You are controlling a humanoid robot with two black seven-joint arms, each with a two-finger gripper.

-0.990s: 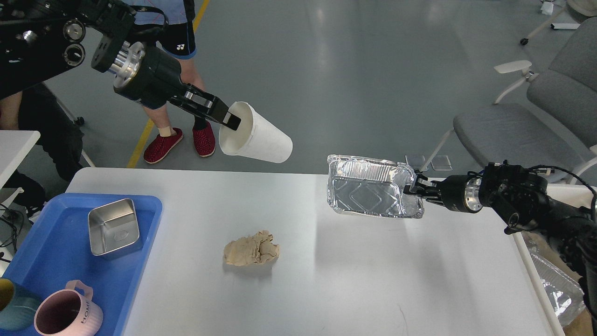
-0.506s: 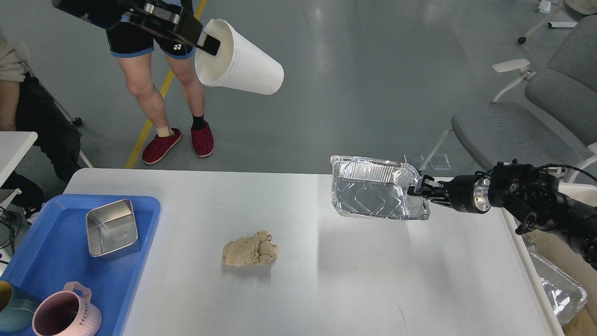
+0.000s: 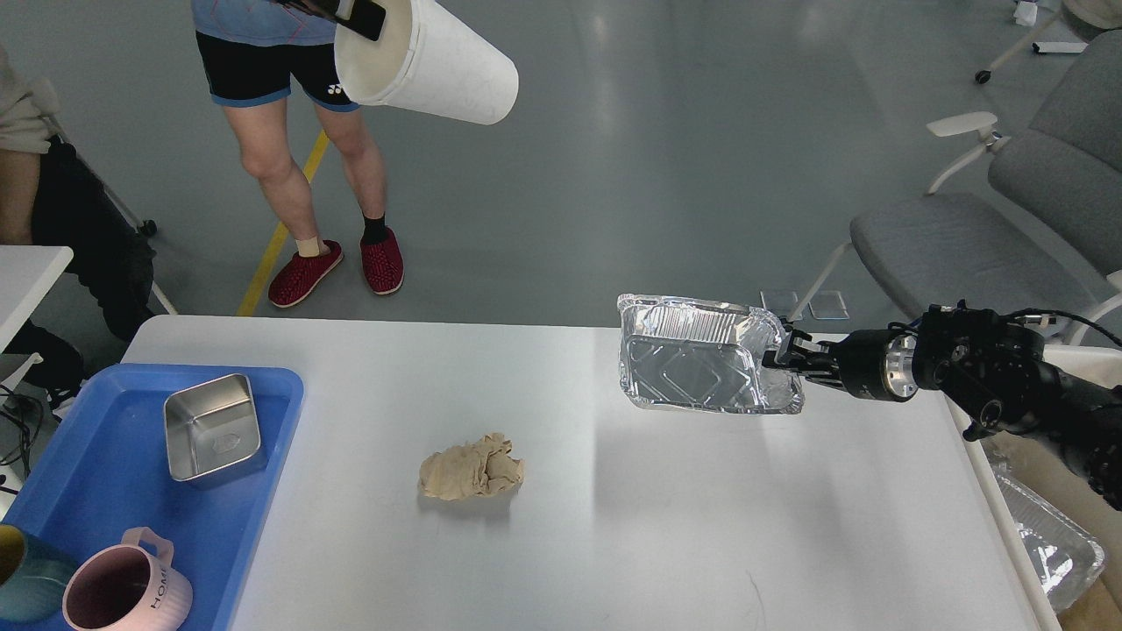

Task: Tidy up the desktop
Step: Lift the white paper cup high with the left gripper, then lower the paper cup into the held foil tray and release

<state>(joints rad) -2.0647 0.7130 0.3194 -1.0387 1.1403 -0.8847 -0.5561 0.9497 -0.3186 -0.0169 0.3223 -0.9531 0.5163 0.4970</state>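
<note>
The desktop [image 3: 666, 526] is a large white-grey tabletop filling the lower view. My right gripper [image 3: 783, 360] is shut on the right rim of a shiny foil tray [image 3: 697, 368], holding it tilted above the desktop's far right part. At the top left, my left gripper [image 3: 359, 12] is shut on the rim of a big white paper cup [image 3: 429, 60], lifted high over the floor and tipped sideways. A crumpled beige paper wad [image 3: 472, 468] lies on the desktop near the middle.
A blue plastic tray [image 3: 105, 491] at the left holds a square steel tin [image 3: 214, 427], a pink mug [image 3: 123, 587] and a teal cup [image 3: 22, 578]. A person's legs [image 3: 302, 166] stand beyond the table. Grey chair [image 3: 990, 237] at right; another foil tray [image 3: 1047, 543] lies off the right edge.
My left arm has risen up and back, carrying the white cup from just above the table's far edge to the top of the view. The foil tray has barely shifted.
</note>
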